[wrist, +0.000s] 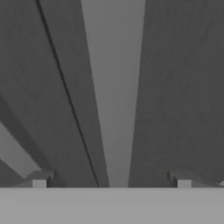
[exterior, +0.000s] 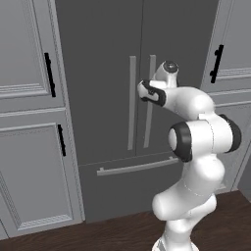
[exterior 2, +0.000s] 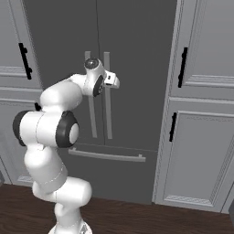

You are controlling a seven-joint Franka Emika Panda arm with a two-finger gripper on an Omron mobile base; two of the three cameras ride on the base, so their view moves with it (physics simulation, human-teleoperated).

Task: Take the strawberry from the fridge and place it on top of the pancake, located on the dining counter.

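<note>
The white jointed arm rises folded, its forearm reaching toward eleven o'clock; the two-finger gripper has its jaws spread wide.

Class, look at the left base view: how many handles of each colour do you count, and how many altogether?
Grey fridge handles: 3
Black cabinet handles: 3
Total: 6
</note>
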